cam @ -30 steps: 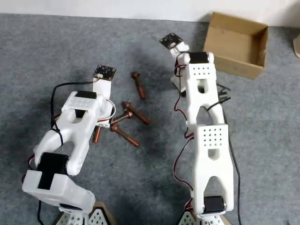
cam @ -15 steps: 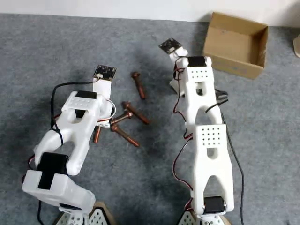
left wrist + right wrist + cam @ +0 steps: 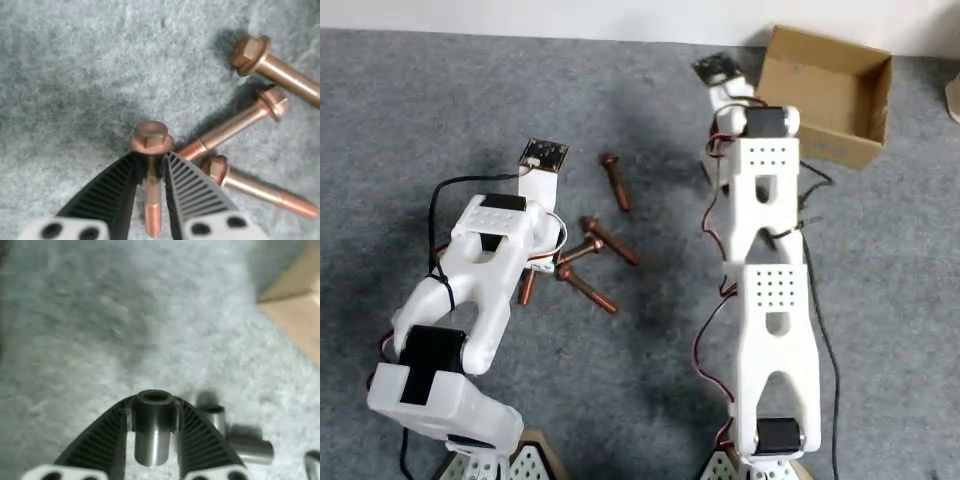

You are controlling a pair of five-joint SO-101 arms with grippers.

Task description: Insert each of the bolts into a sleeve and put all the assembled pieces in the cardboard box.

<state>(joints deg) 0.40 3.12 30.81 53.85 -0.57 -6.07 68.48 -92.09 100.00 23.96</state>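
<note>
The brown cardboard box [image 3: 817, 143] was empty, and the left claw [image 3: 151, 156] pinched a copper bolt [image 3: 151, 139] while the right claw [image 3: 152, 407] pinched a dark metal sleeve [image 3: 152, 432], not joined yet.

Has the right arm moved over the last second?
Yes. In the high view the right arm has swung toward the cardboard box, away from the bolts.
</note>
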